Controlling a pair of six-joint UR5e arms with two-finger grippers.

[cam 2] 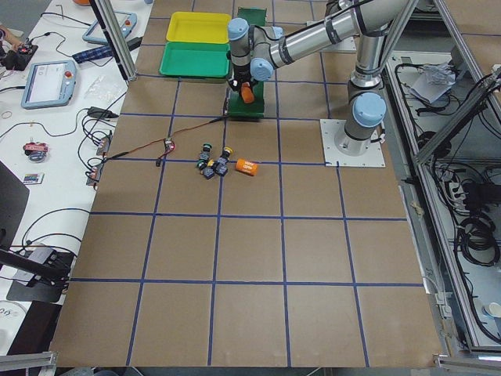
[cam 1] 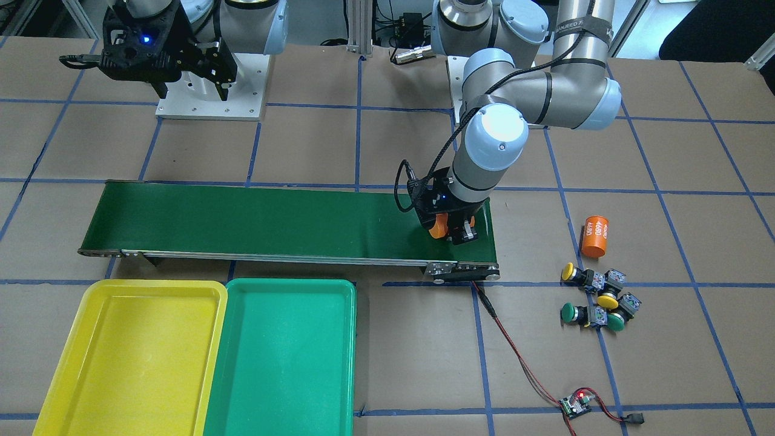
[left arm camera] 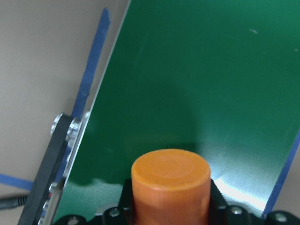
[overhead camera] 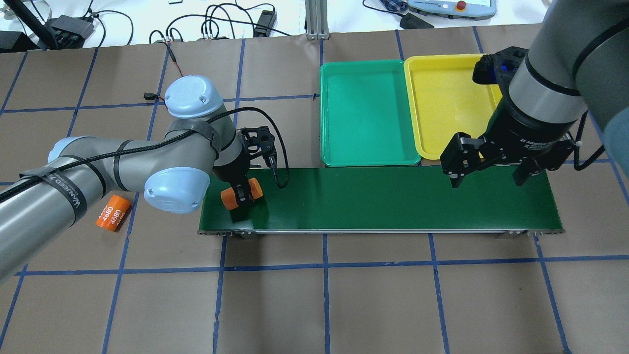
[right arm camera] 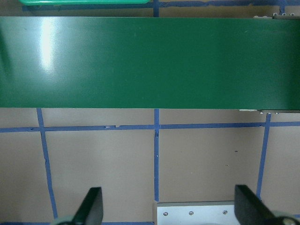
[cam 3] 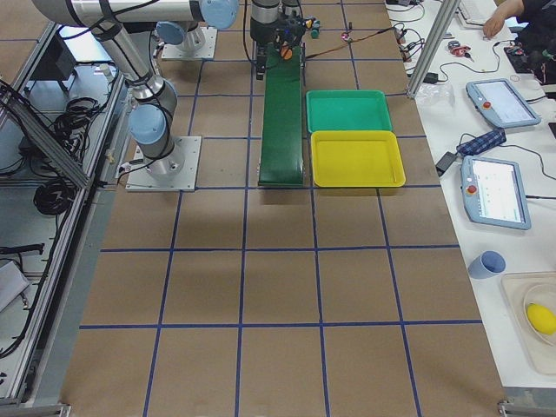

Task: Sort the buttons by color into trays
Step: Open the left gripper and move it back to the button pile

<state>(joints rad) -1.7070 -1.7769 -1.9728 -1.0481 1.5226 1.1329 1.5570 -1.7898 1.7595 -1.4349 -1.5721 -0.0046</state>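
Four buttons [cam 1: 593,298] lie in a cluster on the brown table, two with yellow caps and two with green, apart from both grippers. They also show small in the exterior left view [cam 2: 213,163], and my left arm hides them in the overhead view. The yellow tray [cam 1: 133,363] and the green tray [cam 1: 284,363] lie side by side next to the conveyor, both empty. My left gripper [cam 1: 454,230] is shut on an orange cylinder [overhead camera: 228,198] low over the conveyor's end. My right gripper [overhead camera: 487,179] hangs open and empty beside the conveyor, toward its other end.
The long dark-green conveyor belt [overhead camera: 393,196] runs across the table. A second orange cylinder [cam 1: 594,236] lies on the table beside the buttons. A small circuit board [cam 1: 575,404] with a red-black wire runs to the conveyor's end.
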